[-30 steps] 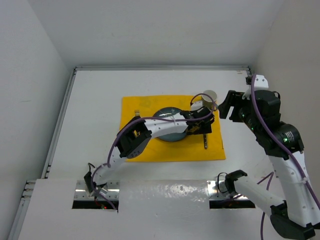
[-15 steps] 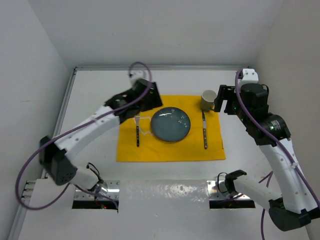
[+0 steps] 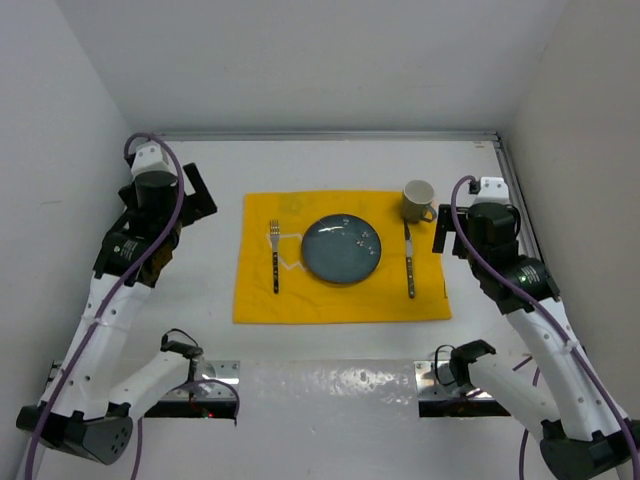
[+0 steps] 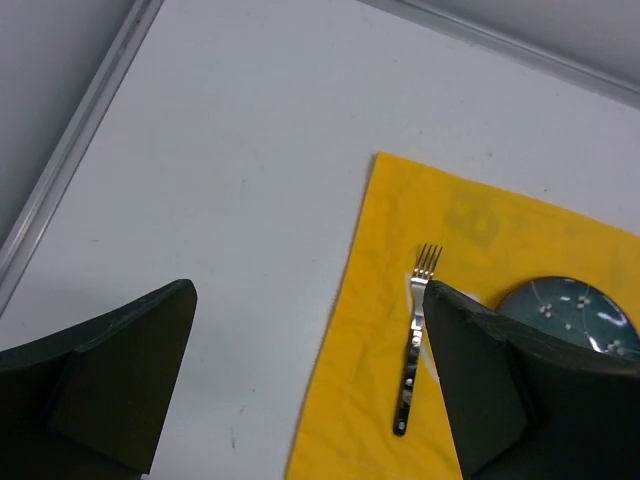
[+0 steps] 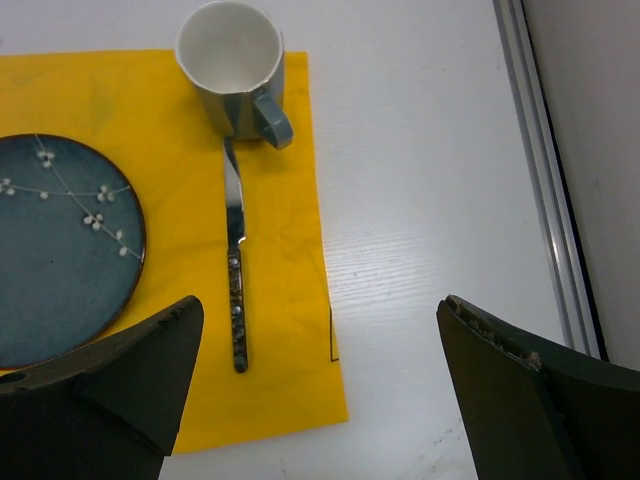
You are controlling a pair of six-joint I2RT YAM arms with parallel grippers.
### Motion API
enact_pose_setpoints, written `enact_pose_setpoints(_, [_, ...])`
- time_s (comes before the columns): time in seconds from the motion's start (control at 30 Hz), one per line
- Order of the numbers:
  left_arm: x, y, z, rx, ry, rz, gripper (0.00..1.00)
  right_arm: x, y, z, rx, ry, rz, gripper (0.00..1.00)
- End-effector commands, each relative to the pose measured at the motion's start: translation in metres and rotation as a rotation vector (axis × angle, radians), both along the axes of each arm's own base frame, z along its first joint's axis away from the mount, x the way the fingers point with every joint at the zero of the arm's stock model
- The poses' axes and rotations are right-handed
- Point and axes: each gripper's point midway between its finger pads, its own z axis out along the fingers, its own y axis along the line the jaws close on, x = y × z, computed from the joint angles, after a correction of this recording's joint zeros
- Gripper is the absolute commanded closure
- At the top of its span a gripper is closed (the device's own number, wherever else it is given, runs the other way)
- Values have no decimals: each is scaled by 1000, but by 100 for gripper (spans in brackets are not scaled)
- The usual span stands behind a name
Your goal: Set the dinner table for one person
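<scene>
The white dinner table carries a rectangular yellow placemat. A blue plate sits at the mat's middle. A fork lies to the left of the plate and a knife to its right. A grey-blue mug stands upright at the knife's far end. My left gripper is open and empty above bare table left of the mat; its wrist view shows the fork and the plate's edge. My right gripper is open and empty at the mat's right edge; its wrist view shows the mug, knife and plate.
Thin metal rails run along the table's left edge, right edge and far edge, with white walls just behind them. The right rail also shows in the right wrist view. The arm bases sit at the near edge.
My left arm has swung from over the plate and mat out to the left side of the table. My right gripper has come down lower, still just right of the mug.
</scene>
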Motion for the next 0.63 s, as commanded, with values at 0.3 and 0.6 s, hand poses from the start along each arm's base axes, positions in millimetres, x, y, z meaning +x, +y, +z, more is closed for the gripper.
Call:
enact_pose_setpoints(0.3, [-19,12,7,54,-58,-21,4,-5,-16,20,63,-156,-122,1])
enact_pose_setpoints(0.6, [-16,7,13,36,-74,-42,4,-13,-24,32,58,-205,-149,1])
